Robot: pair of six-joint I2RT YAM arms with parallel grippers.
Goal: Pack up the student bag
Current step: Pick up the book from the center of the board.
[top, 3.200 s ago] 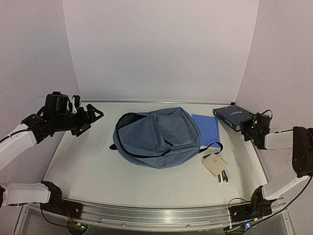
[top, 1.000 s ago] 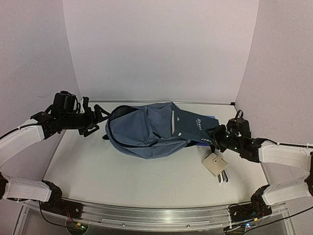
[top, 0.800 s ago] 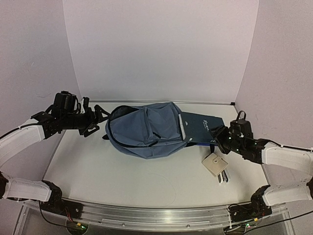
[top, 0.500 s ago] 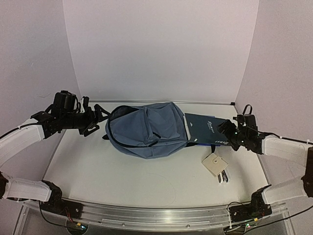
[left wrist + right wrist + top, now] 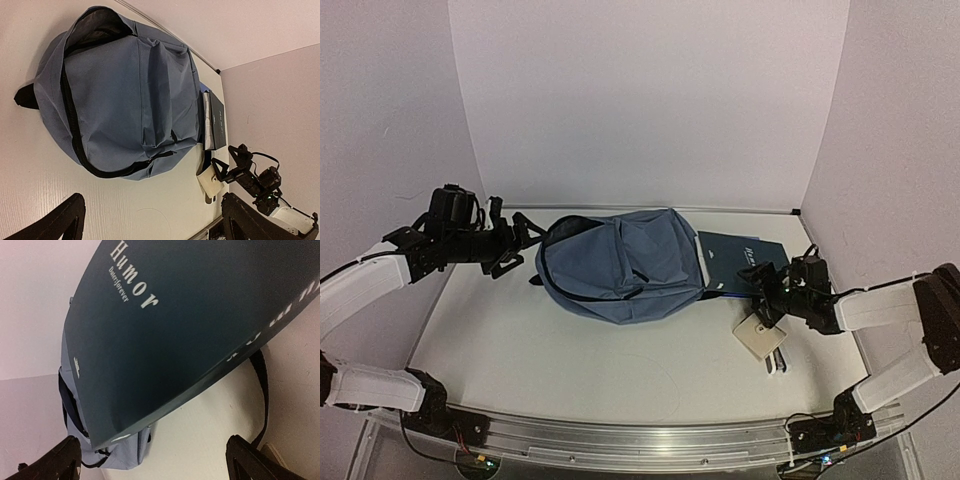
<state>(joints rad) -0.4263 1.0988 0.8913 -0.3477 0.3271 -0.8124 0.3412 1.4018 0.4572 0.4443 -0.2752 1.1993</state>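
Note:
The student bag (image 5: 620, 268) is a slate-blue backpack lying flat mid-table, its main zipper gaping at the left end (image 5: 100, 22). A dark book titled "Humor" (image 5: 745, 260) lies against the bag's right side, outside it. My right gripper (image 5: 761, 296) hovers open at the book's near edge, holding nothing. In the right wrist view the book (image 5: 175, 325) fills the frame above the open gripper (image 5: 155, 462), with the bag (image 5: 112, 457) behind. My left gripper (image 5: 523, 240) stands open just left of the bag's opening. The left wrist view shows the bag (image 5: 125, 95) beyond that gripper (image 5: 150, 225).
A beige wallet (image 5: 758, 337) lies on a stapler (image 5: 777, 362) near my right gripper. The bag's black strap (image 5: 260, 390) runs under the book. A blue sliver of notebook (image 5: 720, 291) shows beneath the book. Walls close in at the back and both sides.
The book slid off the bag to its right side. My right gripper opened and let it go, drew back right, then came in low at the book's near edge. The left arm stayed put.

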